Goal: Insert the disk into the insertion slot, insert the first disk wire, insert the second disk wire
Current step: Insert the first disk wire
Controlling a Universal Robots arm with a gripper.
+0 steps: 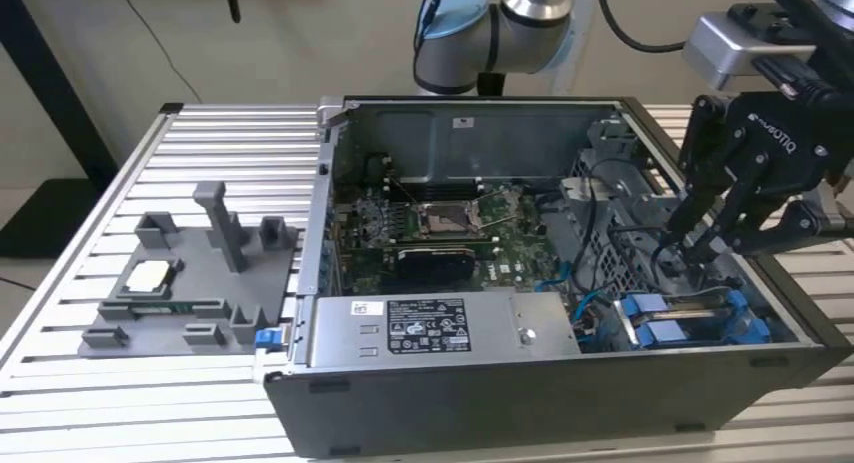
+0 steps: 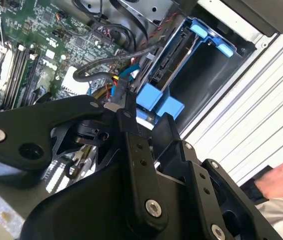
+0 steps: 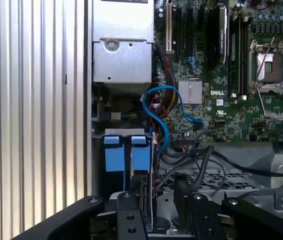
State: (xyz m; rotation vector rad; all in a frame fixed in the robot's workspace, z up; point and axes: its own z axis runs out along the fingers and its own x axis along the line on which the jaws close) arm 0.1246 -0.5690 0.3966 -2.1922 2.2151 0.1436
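- Exterior view: I see the gripper (image 1: 694, 245) hanging inside the open computer case (image 1: 534, 403) at the exterior view's right, its tips just above the insertion slot (image 1: 755, 328). The disk (image 1: 661, 321) sits in that slot, with its blue carrier tabs near the grey power supply box (image 1: 427, 328). The case stands on a slatted table (image 1: 80, 383). A grey fixture tray (image 1: 187, 283) lies at the exterior view's left.
- Second wrist view: the gripper (image 2: 145, 112) is just beside the blue tabs. The disk (image 2: 174, 57) lies edge-on in the insertion slot (image 2: 209, 37), with dark cables close to its end. A person's hand (image 2: 281, 177) is outside the case, over the table slats.
- First wrist view: the gripper (image 3: 161, 182) has its jaws spread. I see the case floor through the gap and nothing pinched. The disk (image 3: 126, 152) shows its blue tabs just beside one finger. A blue cable (image 3: 159, 115) loops between the tabs and the motherboard (image 3: 221, 110).
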